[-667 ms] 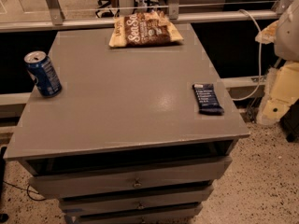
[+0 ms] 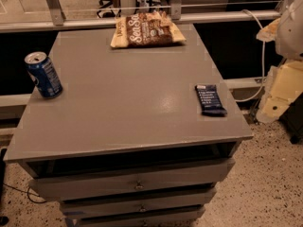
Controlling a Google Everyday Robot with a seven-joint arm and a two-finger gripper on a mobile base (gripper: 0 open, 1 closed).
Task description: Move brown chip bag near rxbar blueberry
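Note:
The brown chip bag (image 2: 147, 30) lies flat at the far edge of the grey table (image 2: 123, 112), its white lettering facing up. The rxbar blueberry (image 2: 210, 100), a small navy wrapper, lies near the table's right edge, well apart from the bag. My gripper (image 2: 278, 94) shows as cream-coloured parts off the table's right side, beyond the bar and lower than the white arm housing (image 2: 291, 25). It touches nothing on the table.
A blue soda can (image 2: 43, 74) stands upright near the table's left edge. Drawers (image 2: 137, 186) sit under the tabletop. A rail and glass partition (image 2: 94, 15) run behind the table. A white cable (image 2: 262, 60) hangs at the right, above speckled floor.

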